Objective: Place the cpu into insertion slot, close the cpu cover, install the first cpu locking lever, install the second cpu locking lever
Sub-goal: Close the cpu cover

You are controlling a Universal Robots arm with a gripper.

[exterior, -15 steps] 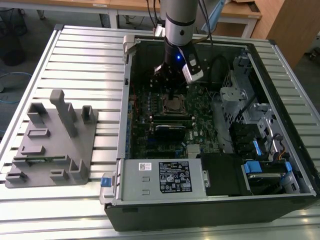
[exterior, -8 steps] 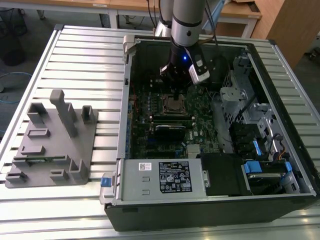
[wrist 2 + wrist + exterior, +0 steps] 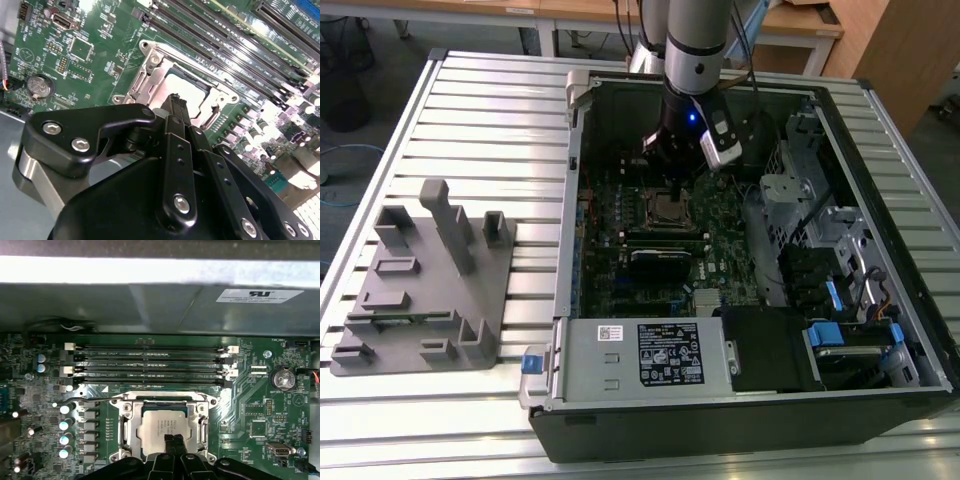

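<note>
The cpu [image 3: 156, 426], a pale silver square, lies in the insertion slot [image 3: 670, 208] on the green board. Its contact field is hidden under the chip. The cpu cover [image 3: 129, 426] is a silver metal frame lying flat around the chip, and it is also visible in the second wrist view [image 3: 150, 82]. A thin metal lever rod [image 3: 95, 399] runs along one side of the frame. My gripper [image 3: 175, 441] hangs just above the socket, its black fingers pressed together over one edge of the chip [image 3: 189, 89], with nothing between them. In the exterior view the gripper [image 3: 672, 188] stands over the socket inside the open case.
Long black memory slots [image 3: 150, 365] run beside the socket. A row of capacitors [image 3: 65, 425] and a coin battery [image 3: 283, 378] flank it. A grey power supply box [image 3: 640, 355], a drive cage [image 3: 800, 200] and case walls close in. A grey fixture [image 3: 420, 280] sits at the exterior view's left.
</note>
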